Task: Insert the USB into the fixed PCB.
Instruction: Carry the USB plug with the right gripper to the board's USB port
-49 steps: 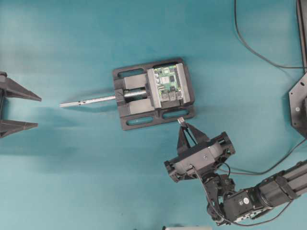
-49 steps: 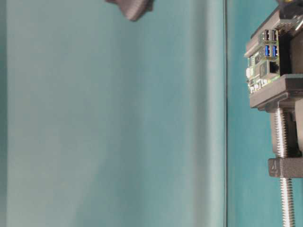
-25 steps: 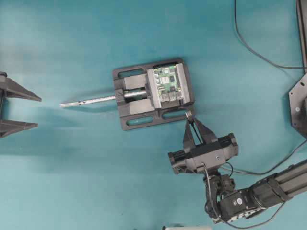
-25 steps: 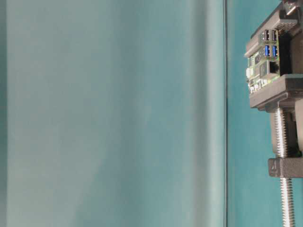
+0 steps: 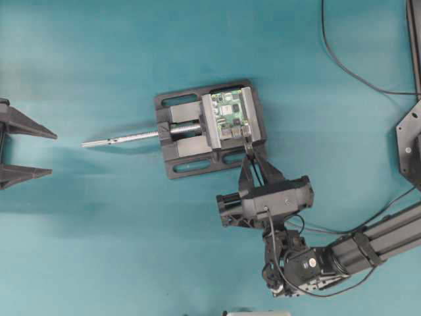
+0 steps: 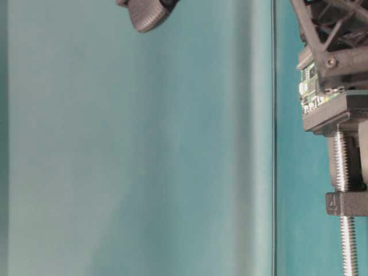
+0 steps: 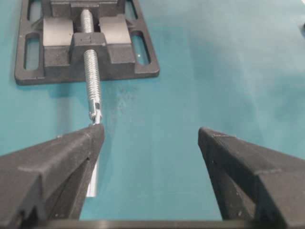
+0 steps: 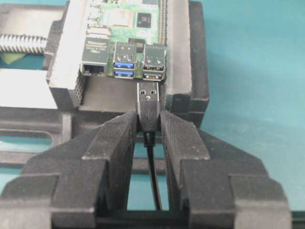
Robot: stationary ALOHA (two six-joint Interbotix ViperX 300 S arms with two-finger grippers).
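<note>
The USB (image 8: 148, 98), a dark plug with a silvery tip on a thin black cable, is pinched in my right gripper (image 8: 148, 119), which is shut on it. Its tip points at the fixed PCB (image 8: 124, 28) and stands just short of, and slightly below, the right-hand pair of ports (image 8: 154, 64). From overhead, the right gripper (image 5: 250, 150) sits at the vise's near right corner, right by the green PCB (image 5: 231, 117). At table level its fingers (image 6: 328, 40) hide the ports of the PCB (image 6: 310, 86). My left gripper (image 5: 52, 155) waits open at the far left, empty (image 7: 151, 136).
A black vise (image 5: 177, 164) clamps the board; its metal screw rod (image 5: 118, 139) sticks out to the left, toward the left gripper (image 7: 93, 81). A thicker black cable (image 5: 342, 66) runs along the back right, next to a black arm base (image 5: 411, 145).
My right gripper has moved left and in toward the board with the USB. Its fingers now cover the ports in the table-level view. The left arm has not moved.
</note>
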